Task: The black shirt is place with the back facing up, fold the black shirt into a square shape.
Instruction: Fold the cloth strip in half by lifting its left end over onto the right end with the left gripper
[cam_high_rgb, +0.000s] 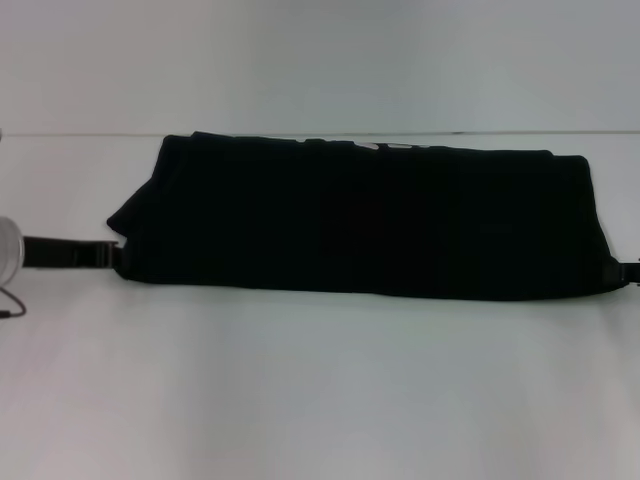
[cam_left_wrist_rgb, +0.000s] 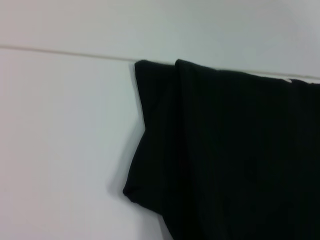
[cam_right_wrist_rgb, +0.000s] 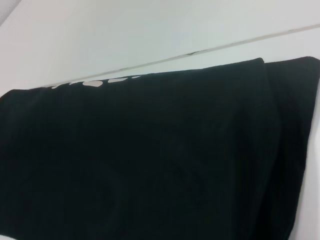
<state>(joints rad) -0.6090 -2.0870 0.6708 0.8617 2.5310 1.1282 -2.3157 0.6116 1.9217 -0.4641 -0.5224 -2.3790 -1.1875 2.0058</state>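
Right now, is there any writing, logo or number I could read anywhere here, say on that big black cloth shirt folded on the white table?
No text can be read.
The black shirt: a strip of white print shows along its far folded edge, mostly tucked under the fold and too blurred to read.
The white table: no markings show.
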